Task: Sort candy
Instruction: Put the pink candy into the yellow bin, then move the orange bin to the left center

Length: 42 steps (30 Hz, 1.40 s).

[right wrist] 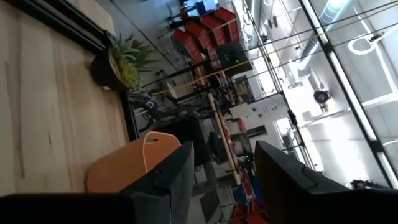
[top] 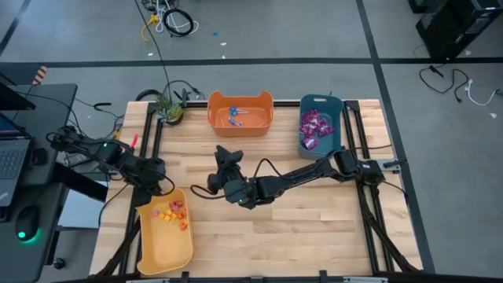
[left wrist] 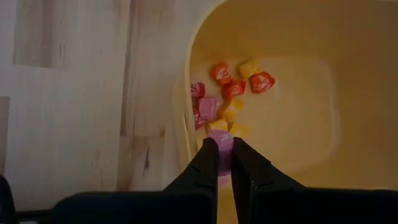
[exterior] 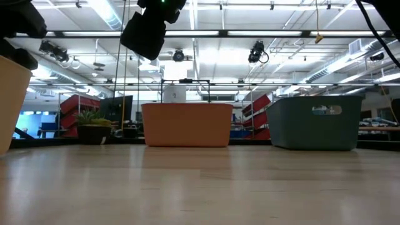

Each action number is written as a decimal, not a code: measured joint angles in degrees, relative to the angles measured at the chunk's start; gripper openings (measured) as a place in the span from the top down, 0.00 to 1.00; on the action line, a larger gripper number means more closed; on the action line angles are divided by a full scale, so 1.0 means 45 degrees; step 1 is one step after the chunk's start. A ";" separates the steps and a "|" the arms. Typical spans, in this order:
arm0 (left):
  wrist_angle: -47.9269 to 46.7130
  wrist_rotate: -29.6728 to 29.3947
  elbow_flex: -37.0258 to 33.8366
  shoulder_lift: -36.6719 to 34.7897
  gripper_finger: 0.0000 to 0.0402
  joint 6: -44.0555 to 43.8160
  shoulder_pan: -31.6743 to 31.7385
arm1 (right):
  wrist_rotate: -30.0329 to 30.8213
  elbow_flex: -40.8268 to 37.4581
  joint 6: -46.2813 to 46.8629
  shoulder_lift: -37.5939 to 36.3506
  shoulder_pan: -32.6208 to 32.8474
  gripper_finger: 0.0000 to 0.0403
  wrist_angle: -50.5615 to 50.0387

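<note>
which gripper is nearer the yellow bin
Left. The left gripper sits over the yellow bin's rim; the right gripper hangs mid-table, well away.

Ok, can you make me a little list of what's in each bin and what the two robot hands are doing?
yellow bin: small red, orange, pink and yellow candies, piled near one end
orange bin: a few blue lollipops
teal bin: purple packets
left gripper: over the yellow bin, shut on a pink candy
right gripper: open, empty, above the middle of the table
plant: in a pot by the table's far left corner
</note>
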 joint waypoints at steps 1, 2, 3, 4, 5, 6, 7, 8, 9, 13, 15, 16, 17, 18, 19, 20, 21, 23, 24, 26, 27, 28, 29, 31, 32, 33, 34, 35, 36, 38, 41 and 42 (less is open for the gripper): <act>0.0005 0.0005 0.0000 -0.0001 0.95 -0.0008 0.0000 | -0.0015 0.0000 0.0016 0.0000 -0.0024 0.61 -0.0007; 0.0010 0.0006 0.0000 -0.0006 0.94 -0.0045 0.0000 | -0.0020 0.0000 0.0016 0.0000 -0.0041 0.61 -0.0009; 0.0020 0.0010 0.0000 -0.0010 0.93 -0.0054 0.0000 | -0.0031 0.0000 0.0021 0.0000 -0.0048 0.61 -0.0010; 0.0047 0.0010 0.0000 -0.0010 0.92 -0.0064 0.0000 | -0.0071 0.0000 0.0033 0.0000 -0.0066 0.61 -0.0007; 0.0078 0.0010 -0.0002 -0.0010 0.90 -0.0070 0.0000 | -0.0111 0.0000 0.0069 0.0000 -0.0075 0.61 -0.0007; 0.0104 0.0009 -0.0005 -0.0010 0.89 -0.0077 0.0000 | -0.0160 0.0000 0.0120 0.0000 -0.0071 0.61 -0.0008; 0.0124 0.0010 -0.0005 -0.0010 0.88 -0.0083 0.0000 | -0.0244 0.0000 0.0163 0.0000 -0.0073 0.61 -0.0012; 0.0168 0.0010 -0.0005 -0.0010 0.87 -0.0083 0.0000 | -0.0282 0.0000 0.0204 0.0000 -0.0076 0.61 -0.0012; 0.0225 0.0010 -0.0010 -0.0010 0.86 -0.0083 0.0000 | -0.0300 0.0000 0.0206 0.0000 -0.0076 0.61 -0.0016; 0.0421 0.0054 -0.0016 -0.0010 0.85 -0.0087 0.0000 | -0.0302 0.0000 0.0210 0.0000 -0.0077 0.61 -0.0016; 0.0606 0.0141 -0.0019 -0.0010 0.85 -0.0087 0.0000 | -0.0302 0.0000 0.0210 0.0000 -0.0085 0.61 -0.0016; 0.0612 0.0169 -0.0019 -0.0010 0.85 -0.0088 0.0000 | -0.0302 0.0000 0.0210 0.0000 -0.0085 0.61 -0.0016; 0.0584 0.0193 -0.0019 -0.0010 0.85 -0.0100 0.0000 | -0.0302 0.0000 0.0210 0.0000 -0.0085 0.61 -0.0016; 0.0587 0.0194 -0.0019 -0.0010 0.85 -0.0177 0.0000 | -0.0302 0.0000 0.0210 0.0000 -0.0080 0.61 -0.0016; 0.0594 0.0199 -0.0019 -0.0010 0.85 -0.0299 0.0000 | -0.0302 0.0000 0.0210 0.0000 -0.0080 0.61 -0.0016; 0.0589 0.0204 -0.0019 -0.0010 0.85 -0.0381 0.0000 | -0.0302 0.0000 0.0210 0.0000 -0.0080 0.61 -0.0021; 0.0612 0.0204 -0.0019 -0.0010 0.85 -0.0416 0.0000 | -0.0302 0.0000 0.0210 0.0000 -0.0080 0.61 -0.0019; 0.0690 0.0204 -0.0019 -0.0010 0.85 -0.0423 0.0000 | -0.0301 0.0000 0.0210 0.0000 -0.0082 0.61 -0.0016; 0.0697 0.0204 -0.0019 -0.0010 0.85 -0.0423 0.0000 | -0.0302 0.0000 0.0210 0.0000 -0.0085 0.61 -0.0021; 0.0861 0.0200 -0.0019 -0.0010 0.85 -0.0423 0.0000 | -0.0302 0.0000 0.0210 0.0000 -0.0083 0.61 -0.0021; 0.1010 0.0199 -0.0019 -0.0010 0.84 -0.0423 0.0000 | -0.0302 0.0000 0.0211 0.0000 -0.0080 0.61 -0.0016; 0.1141 0.0199 -0.0019 -0.0010 0.84 -0.0423 0.0000 | -0.0302 0.0000 0.0220 0.0000 -0.0080 0.61 -0.0016; 0.1329 0.0199 -0.0019 -0.0010 0.84 -0.0423 0.0000 | -0.0302 0.0000 0.0246 0.0000 -0.0080 0.61 -0.0016; 0.1634 0.0199 -0.0019 -0.0010 0.83 -0.0426 0.0000 | -0.0302 0.0000 0.0306 0.0000 -0.0085 0.61 -0.0019; 0.1612 0.0199 -0.0019 -0.0010 0.82 -0.0427 0.0000 | -0.0302 0.0000 0.0312 0.0000 -0.0085 0.61 -0.0021; 0.1578 0.0198 -0.0019 -0.0010 0.82 -0.0427 0.0000 | -0.0302 0.0000 0.0312 0.0000 -0.0085 0.61 -0.0021; 0.1579 0.0192 -0.0019 -0.0010 0.80 -0.0427 0.0000 | -0.0302 0.0000 0.0319 0.0000 -0.0080 0.61 -0.0017; 0.1585 0.0146 -0.0019 -0.0010 0.79 -0.0428 0.0000 | -0.0307 0.0000 0.0338 0.0000 -0.0083 0.61 -0.0021; 0.1583 0.0060 -0.0019 -0.0010 0.78 -0.0466 0.0000 | -0.0325 0.0000 0.0351 0.0000 -0.0080 0.61 -0.0021; 0.1583 0.0044 -0.0019 -0.0010 0.74 -0.0696 0.0000 | -0.0351 0.0000 0.0356 0.0000 -0.0082 0.61 -0.0020; 0.1583 0.0046 -0.0019 -0.0010 0.69 -0.0804 0.0000 | -0.0351 0.0000 0.0366 0.0000 -0.0080 0.61 -0.0017; 0.1583 0.0065 -0.0019 -0.0010 0.68 -0.0801 0.0000 | -0.0351 0.0000 0.0366 0.0000 -0.0081 0.61 -0.0016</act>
